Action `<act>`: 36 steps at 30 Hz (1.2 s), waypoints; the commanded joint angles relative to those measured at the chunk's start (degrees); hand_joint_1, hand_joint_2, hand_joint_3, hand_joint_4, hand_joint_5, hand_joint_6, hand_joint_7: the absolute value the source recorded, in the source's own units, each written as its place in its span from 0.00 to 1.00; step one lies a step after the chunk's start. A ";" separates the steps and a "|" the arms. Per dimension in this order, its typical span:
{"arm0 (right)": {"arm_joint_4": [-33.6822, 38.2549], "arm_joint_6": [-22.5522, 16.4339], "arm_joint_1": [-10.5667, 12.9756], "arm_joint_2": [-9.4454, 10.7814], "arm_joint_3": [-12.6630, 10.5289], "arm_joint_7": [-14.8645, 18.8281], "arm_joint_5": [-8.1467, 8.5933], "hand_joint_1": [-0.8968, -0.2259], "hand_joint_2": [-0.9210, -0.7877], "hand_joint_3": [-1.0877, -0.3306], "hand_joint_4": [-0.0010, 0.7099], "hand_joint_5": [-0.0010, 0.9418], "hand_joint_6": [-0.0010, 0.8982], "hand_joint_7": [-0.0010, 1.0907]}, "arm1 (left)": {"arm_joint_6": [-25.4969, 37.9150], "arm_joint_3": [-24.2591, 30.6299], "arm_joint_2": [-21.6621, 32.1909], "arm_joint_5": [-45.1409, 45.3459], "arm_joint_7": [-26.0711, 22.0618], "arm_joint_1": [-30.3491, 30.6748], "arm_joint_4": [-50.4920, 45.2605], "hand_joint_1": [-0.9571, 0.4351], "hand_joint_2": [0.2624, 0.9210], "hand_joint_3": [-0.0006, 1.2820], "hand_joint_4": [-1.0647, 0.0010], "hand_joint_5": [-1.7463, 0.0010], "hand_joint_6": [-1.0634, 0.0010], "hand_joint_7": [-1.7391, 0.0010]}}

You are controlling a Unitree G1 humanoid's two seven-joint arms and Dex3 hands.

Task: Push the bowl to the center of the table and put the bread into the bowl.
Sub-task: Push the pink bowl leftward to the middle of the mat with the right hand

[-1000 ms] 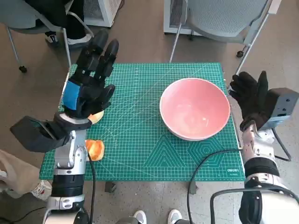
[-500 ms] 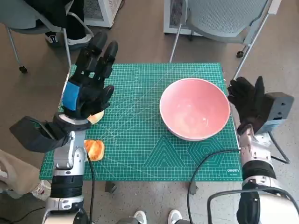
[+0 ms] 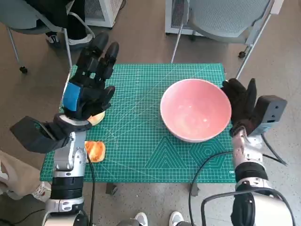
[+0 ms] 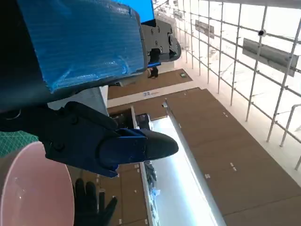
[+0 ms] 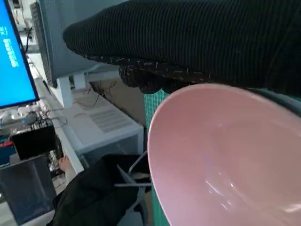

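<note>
Head view: pink bowl [image 3: 195, 109], judged rigid and slippery, best pushed at its rim; bread [image 3: 95, 150], judged soft, best pinched at its sides; left hand [image 3: 89, 84] and right hand [image 3: 242, 106] are held spread, empty.

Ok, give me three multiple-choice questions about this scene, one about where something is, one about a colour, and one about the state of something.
1. Where does the bowl sit on the green mat?
A. On the side of the right hand
B. On the side of the left hand
C. Off the mat, on the floor

2. What colour is the bowl inside?
A. Blue
B. Pink
C. Black

3. What is in the bowl?
A. Two pieces of bread
B. A spoon
C. Nothing

Answers:
1. A, the head view shows it next to the right hand.
2. B, head and right wrist views both show pink.
3. C, the bread lies on the mat near the left hand.
</note>
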 commanded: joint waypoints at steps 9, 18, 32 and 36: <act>0.44 -0.44 0.59 2.54 0.65 0.70 -0.66 0.30 0.00 0.28 0.13 0.01 0.24 0.05 | 1.29 0.33 1.02 0.32 0.48 1.27 -2.67 0.21 1.00 0.34 0.95 1.00 1.00 0.80; 0.41 -0.11 0.06 3.88 1.58 0.38 -0.94 0.35 0.00 0.23 0.13 0.01 0.24 0.04 | 1.91 0.27 1.24 0.48 1.22 1.87 -3.58 0.21 1.00 0.34 0.95 1.00 1.00 0.80; 0.48 0.13 -1.33 6.25 2.56 0.05 -1.50 0.33 0.00 0.23 0.16 0.01 0.24 0.04 | 2.95 0.15 1.57 0.86 2.34 2.82 -5.51 0.21 1.00 0.35 0.96 1.00 1.00 0.81; 0.40 0.04 -1.80 7.06 2.64 0.44 -1.43 0.33 0.00 0.24 0.16 0.01 0.24 0.04 | 3.12 0.18 1.74 1.05 2.64 3.12 -6.18 0.21 1.00 0.36 0.96 1.00 1.00 0.81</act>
